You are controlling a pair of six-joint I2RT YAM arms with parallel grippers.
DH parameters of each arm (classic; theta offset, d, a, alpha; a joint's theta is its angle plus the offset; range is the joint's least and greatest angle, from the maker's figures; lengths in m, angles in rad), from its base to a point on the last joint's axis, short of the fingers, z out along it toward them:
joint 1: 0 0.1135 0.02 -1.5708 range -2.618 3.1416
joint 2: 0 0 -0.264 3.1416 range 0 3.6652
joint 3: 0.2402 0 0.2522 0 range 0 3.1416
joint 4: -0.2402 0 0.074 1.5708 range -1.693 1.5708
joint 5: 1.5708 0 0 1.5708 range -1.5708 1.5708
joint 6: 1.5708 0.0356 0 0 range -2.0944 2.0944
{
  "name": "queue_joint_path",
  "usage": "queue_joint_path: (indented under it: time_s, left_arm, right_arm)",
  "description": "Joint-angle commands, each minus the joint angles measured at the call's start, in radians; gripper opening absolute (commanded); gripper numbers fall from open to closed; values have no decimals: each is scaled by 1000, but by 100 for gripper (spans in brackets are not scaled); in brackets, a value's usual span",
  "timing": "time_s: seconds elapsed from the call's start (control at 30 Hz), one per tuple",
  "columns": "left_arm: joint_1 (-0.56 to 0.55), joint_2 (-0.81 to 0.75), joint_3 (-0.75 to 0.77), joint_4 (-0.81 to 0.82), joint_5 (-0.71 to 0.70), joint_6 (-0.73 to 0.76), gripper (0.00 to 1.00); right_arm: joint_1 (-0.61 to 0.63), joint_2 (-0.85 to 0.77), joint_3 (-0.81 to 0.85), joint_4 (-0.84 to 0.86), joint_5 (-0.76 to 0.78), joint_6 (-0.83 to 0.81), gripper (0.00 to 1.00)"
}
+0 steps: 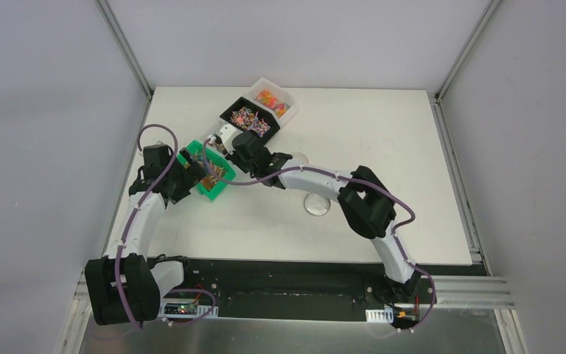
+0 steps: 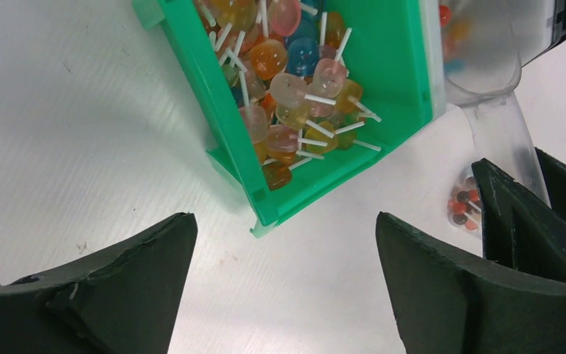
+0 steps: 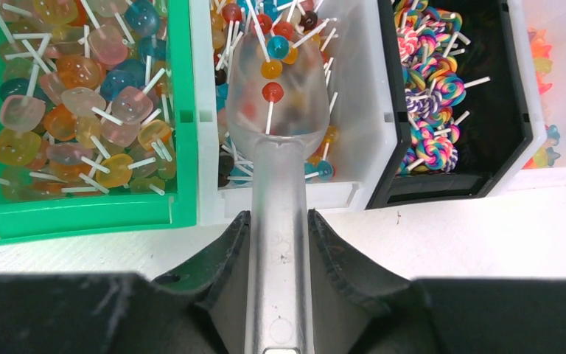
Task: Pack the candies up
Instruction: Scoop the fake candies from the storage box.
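I log the left gripper [image 2: 284,247] first: jaws spread wide, grasping nothing, low over the table [image 2: 81,110] at the near corner of the green bin [image 2: 217,103]. That bin holds a heap of candies [image 2: 289,88], pale lollipops on white sticks. The right gripper [image 3: 278,228] is clamped on the handle of a translucent scoop [image 3: 276,169], whose bowl sits over the white bin [image 3: 361,110] just right of the green one. A few small round candies lie in the bowl, with more in the bin beneath. Further right is the black bin [image 3: 512,88] with swirled lollipops, then a second white bin [image 3: 560,177] with orange pieces.
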Motion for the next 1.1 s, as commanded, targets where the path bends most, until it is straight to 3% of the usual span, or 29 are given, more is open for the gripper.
queue_joint_path:
  time_s: [0.0, 0.5, 0.83, 1.07]
  left_arm:
    - [5, -31, 66, -9, 14, 4, 99]
    - [5, -91, 84, -23, 61, 24, 99]
    - [4, -151, 104, -19, 221, 154, 99]
    - [2, -237, 66, 40, 318, 158, 99]
  right_arm:
    - [7, -108, 6, 8, 12, 3, 0]
    - [6, -246, -147, 101, 18, -7, 0]
    - [1, -406, -313, 227, -15, 1, 0]
    - [-10, -537, -430, 282, -9, 4, 0]
